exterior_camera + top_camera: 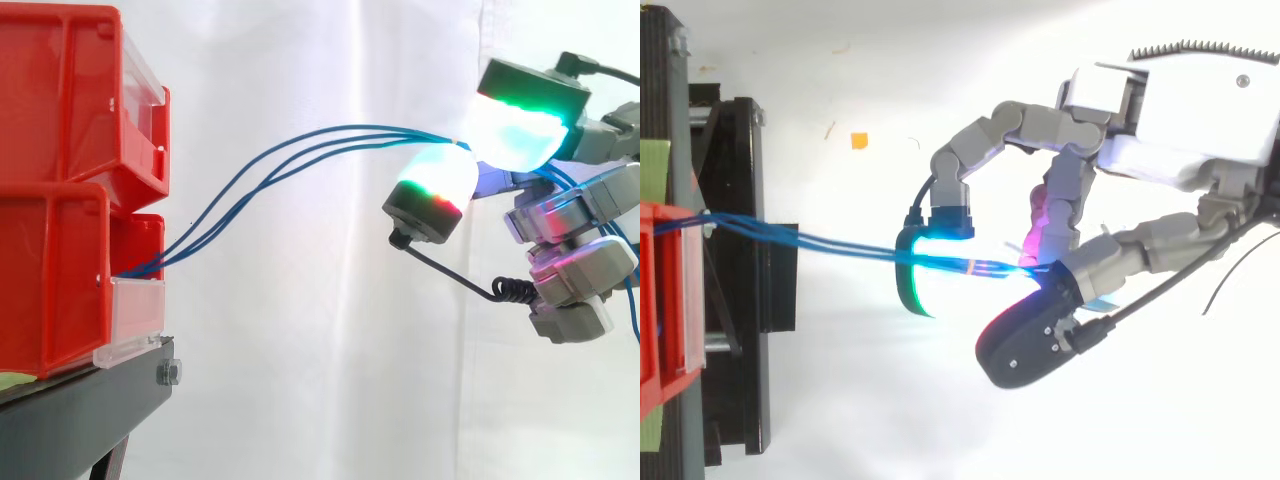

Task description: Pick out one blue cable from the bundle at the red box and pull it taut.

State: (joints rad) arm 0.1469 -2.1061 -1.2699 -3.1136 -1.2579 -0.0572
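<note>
1. Side view: three thin blue cables (330, 140) leave the lower red plastic bin (50, 285) and arc up to the robot hand (580, 210);
2. hand closed in a pinch; two glowing fingertip pads (515, 130) clamp all three strands together;
3. strands bowed, not straight;
4. bin sits on a black metal stand (80, 415).

blue cables (840, 243) coming out of red bin (55, 290)

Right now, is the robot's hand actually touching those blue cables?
Touching. In the side view the blue cables run straight into the pinch between two glowing pads of the hand; the top view shows the same.
</note>
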